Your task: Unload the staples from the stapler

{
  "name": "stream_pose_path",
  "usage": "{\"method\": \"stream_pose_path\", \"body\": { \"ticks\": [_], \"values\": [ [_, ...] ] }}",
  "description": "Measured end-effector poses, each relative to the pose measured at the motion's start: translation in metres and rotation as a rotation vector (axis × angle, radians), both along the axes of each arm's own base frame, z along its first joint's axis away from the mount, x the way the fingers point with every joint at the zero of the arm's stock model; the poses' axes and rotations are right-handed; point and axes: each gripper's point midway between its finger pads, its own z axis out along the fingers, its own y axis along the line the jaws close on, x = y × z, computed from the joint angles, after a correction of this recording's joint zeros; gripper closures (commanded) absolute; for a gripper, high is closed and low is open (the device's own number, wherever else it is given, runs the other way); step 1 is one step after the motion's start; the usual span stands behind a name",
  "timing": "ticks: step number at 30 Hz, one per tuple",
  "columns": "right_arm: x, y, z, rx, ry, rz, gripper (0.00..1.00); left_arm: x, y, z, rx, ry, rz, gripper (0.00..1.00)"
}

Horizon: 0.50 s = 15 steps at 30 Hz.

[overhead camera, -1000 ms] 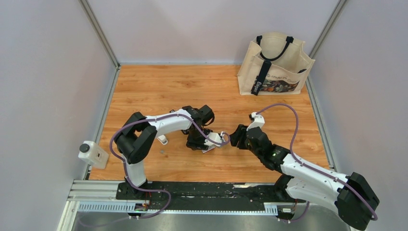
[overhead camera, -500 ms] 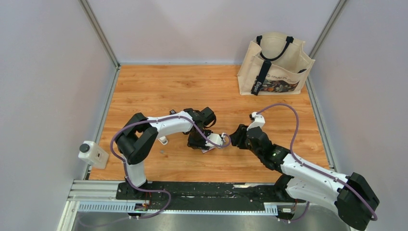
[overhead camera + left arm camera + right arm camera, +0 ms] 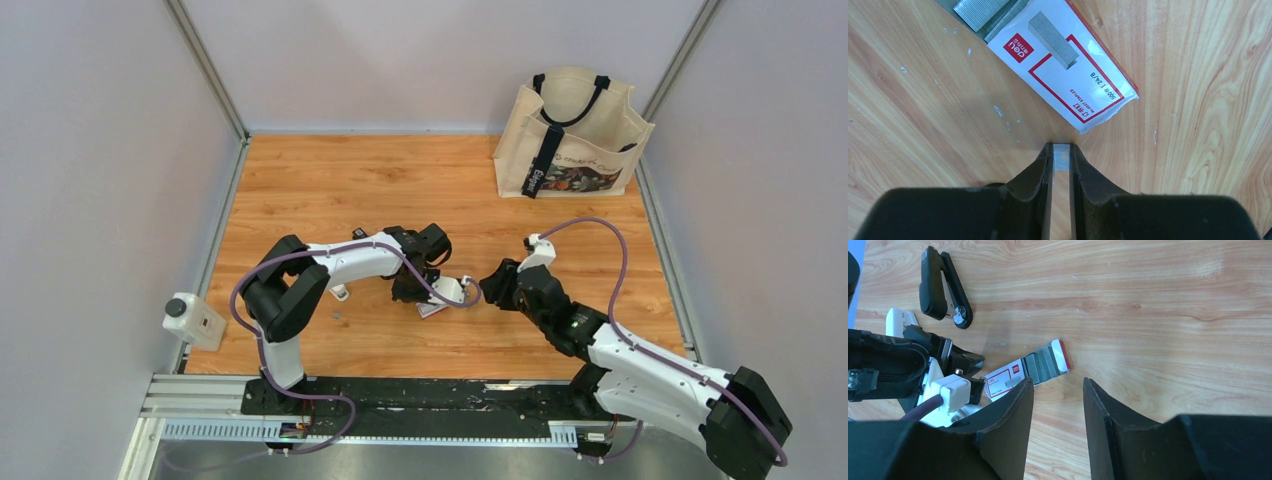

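Observation:
My left gripper (image 3: 1062, 150) is shut on a small grey strip of staples (image 3: 1062, 158) held between its fingertips just above the wood. It hovers beside a white-and-red staple box (image 3: 1068, 70) with grey staple rows (image 3: 983, 12) sliding out of one end. The black stapler (image 3: 940, 287) lies opened on the table beyond the left arm. My right gripper (image 3: 1058, 387) is open and empty, low over the table just right of the box (image 3: 1005, 377). In the top view the two grippers, left (image 3: 428, 297) and right (image 3: 490, 291), face each other across the box.
A beige tote bag (image 3: 572, 133) stands at the back right. A small white piece (image 3: 340, 292) and a tiny grey bit (image 3: 338, 314) lie by the left arm. A white device (image 3: 192, 320) sits on the left rail. Grey walls enclose the table.
The left gripper has shifted slightly away from the arm bases and to the right. The right gripper has barely moved. The box has stayed put.

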Motion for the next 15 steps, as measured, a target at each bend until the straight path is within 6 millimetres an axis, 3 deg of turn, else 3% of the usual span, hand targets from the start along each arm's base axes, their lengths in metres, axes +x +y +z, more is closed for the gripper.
{"method": "stream_pose_path", "body": {
  "ticks": [5,8,11,15],
  "values": [
    [-0.001,-0.002,0.006,0.022,-0.017,-0.005,0.54,-0.005,0.005,0.002,0.018,0.022,0.027,0.89],
    [-0.001,-0.004,0.013,0.044,-0.038,-0.006,0.52,-0.009,0.007,0.015,0.021,0.057,0.064,0.89],
    [-0.002,-0.005,0.028,0.079,-0.075,-0.003,0.48,-0.004,-0.008,0.052,-0.069,0.096,0.13,0.9],
    [-0.005,-0.008,0.052,0.119,-0.135,0.009,0.43,0.027,-0.035,0.138,-0.359,0.129,0.276,0.9]
  ]
}}
